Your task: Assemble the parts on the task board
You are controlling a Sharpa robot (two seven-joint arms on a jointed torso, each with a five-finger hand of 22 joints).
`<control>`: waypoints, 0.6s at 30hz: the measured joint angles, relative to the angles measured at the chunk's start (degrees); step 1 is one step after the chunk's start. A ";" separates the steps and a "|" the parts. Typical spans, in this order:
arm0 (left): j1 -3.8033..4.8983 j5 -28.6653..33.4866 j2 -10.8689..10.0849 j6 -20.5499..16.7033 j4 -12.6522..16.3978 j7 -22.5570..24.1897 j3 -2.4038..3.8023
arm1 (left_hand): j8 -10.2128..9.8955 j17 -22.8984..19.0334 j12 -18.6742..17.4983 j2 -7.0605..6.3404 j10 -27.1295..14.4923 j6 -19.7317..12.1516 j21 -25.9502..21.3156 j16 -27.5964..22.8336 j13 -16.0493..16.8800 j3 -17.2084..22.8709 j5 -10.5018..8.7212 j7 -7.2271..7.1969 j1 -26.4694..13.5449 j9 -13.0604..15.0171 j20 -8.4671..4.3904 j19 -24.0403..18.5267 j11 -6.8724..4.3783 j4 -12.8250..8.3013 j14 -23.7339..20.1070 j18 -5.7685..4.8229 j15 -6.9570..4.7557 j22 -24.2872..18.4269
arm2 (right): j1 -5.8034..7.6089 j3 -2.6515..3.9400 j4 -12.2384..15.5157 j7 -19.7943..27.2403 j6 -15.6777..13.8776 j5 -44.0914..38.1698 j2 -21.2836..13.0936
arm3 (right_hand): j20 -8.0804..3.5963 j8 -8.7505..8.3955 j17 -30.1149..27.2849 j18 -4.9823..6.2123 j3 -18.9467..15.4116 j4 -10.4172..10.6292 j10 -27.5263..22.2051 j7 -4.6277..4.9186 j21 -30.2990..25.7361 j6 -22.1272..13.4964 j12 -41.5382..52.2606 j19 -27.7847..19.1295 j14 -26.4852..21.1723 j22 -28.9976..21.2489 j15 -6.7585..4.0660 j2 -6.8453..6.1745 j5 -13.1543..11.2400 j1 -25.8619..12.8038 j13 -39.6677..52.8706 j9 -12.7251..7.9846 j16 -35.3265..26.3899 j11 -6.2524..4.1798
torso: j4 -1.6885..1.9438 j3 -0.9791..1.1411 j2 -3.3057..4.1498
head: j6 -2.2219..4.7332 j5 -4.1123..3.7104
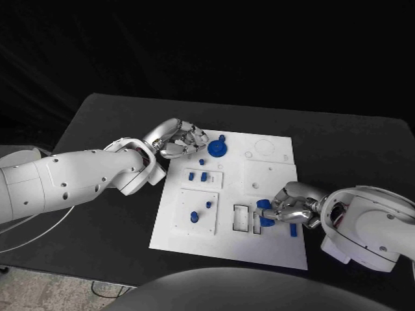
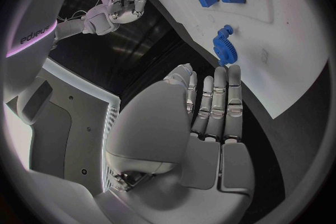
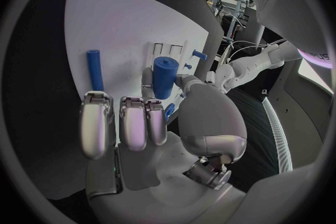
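Right now my right hand (image 1: pixel 292 206) is held well above the near right part of the task board (image 1: pixel 273 253), and it pinches a short blue cylinder (image 3: pixel 164 77) between thumb and a finger, the other fingers stretched out flat beside it. From the right wrist view the cylinder's long axis runs roughly along the fingers, pointing out over the board toward the pair of narrow rectangular slots (image 1: pixel 248 218) that lie just to the hand's inner side. That is the relation I am steering by: the slots lie beside the hand, toward the board's middle, and close. A slim blue rod (image 3: pixel 94 70) lies loose on the white plate just beyond my fingertips, lengthwise in about the same direction as the cylinder. I think the cylinder's lower end is well above the board's surface, though the head view is too dark and small there for me to say just how high. My left hand (image 1: pixel 177 139) hovers at the far left corner of the board, fingers loosely extended and holding nothing, with the blue gear (image 1: pixel 217 149) just beside its fingertips. For the gear the left hand is clearly nearer; for the slots, the right.
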 measured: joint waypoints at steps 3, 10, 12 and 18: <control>0.00 0.00 -0.02 0.02 0.00 -0.05 0.00 | 0.00 0.00 0.00 0.00 0.00 0.00 0.00 0.00 0.00 0.00 0.00 0.00 0.00 0.00 0.00 0.00 0.00 0.00 0.00 0.00 0.00 0.00 | -0.08 -0.01 -0.25 -0.02 -0.18 1.32 0.62 | 0.00 -0.26 0.00 0.00 0.27 -0.23 0.00 0.00 -0.33 0.00 0.00 0.00 0.00 0.00 0.00 0.32 -1.53 -0.32 0.00 -0.17 0.00 0.00 | -0.03 -0.01 0.01 | 0.00 0.05; 0.00 0.00 0.04 0.04 -0.09 -0.11 0.00 | 0.00 0.00 0.00 0.00 0.00 0.00 0.00 0.00 0.01 0.00 -0.03 0.00 0.00 0.04 0.00 0.00 0.00 0.00 0.00 0.00 0.00 -0.01 | -0.41 -0.03 -0.90 -0.08 -0.19 3.03 2.23 | 0.20 -0.93 -0.01 0.00 2.08 -2.05 -0.10 -0.01 -0.74 0.01 0.00 -0.21 -0.01 -0.01 0.41 0.61 -5.24 -1.38 -0.01 -0.60 -0.35 0.11 | -0.07 -0.02 0.05 | 0.00 0.16; 0.00 0.00 0.07 0.05 -0.11 -0.12 0.00 | 0.00 0.00 0.00 0.00 0.00 0.00 0.00 0.00 0.01 0.00 -0.03 0.00 0.00 0.04 0.00 0.00 0.00 0.00 0.00 0.00 0.00 -0.01 | -0.56 -0.03 -1.15 -0.09 -0.15 3.37 2.75 | 0.32 -1.04 -0.01 0.00 2.48 -2.44 -0.19 -0.01 -0.84 0.02 0.00 -0.09 -0.01 -0.01 0.41 0.84 -6.30 -1.75 -0.01 -0.80 -0.57 0.20 | -0.06 -0.01 0.06 | 0.00 0.10; -0.01 0.00 0.03 0.05 -0.12 -0.15 0.00 | 0.00 0.01 0.00 0.00 0.00 0.00 0.00 0.00 0.01 0.00 -0.04 0.00 0.00 0.04 0.00 0.00 0.00 0.00 0.00 0.00 0.00 -0.01 | -1.04 -0.03 -1.83 -0.13 -0.07 3.98 4.01 | 0.41 -1.34 -0.01 0.00 2.87 -2.83 -0.19 -0.04 -0.84 0.04 0.00 0.00 -0.01 -0.01 0.41 0.84 -6.88 -1.75 -0.01 -0.97 -0.57 0.20 | -0.04 0.04 0.06 | 0.00 0.08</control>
